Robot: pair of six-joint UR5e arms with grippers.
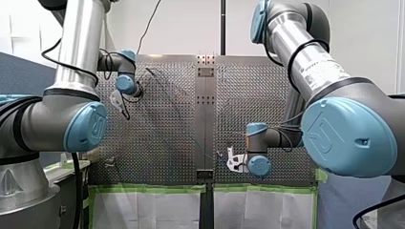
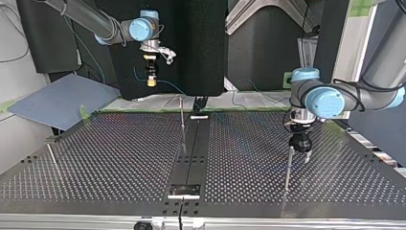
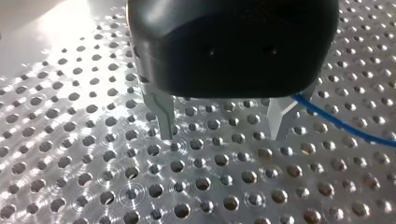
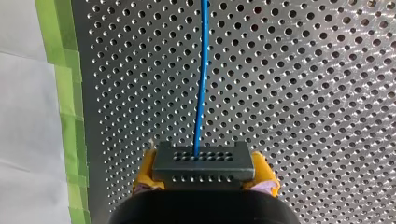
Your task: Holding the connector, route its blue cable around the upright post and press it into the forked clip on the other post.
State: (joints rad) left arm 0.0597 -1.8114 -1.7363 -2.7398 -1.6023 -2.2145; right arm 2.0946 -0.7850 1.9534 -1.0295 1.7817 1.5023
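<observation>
Perforated metal table (image 4: 303,93) was edged with green tape (image 4: 65,93). Right gripper (image 4: 205,164) clamped the connector (image 4: 204,156), blue cable (image 4: 201,84) trailing; left gripper (image 3: 220,128) hung with fingers (image 3: 164,116) apart.

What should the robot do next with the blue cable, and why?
Probably lower my right gripper toward the middle post: it grips the connector up above the table, and the cable runs straight out from it.

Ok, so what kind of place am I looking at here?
Probably a robotics lab test cell: my left arm and my right arm reach over a perforated table fitted with upright posts, its edge marked with green tape.
</observation>
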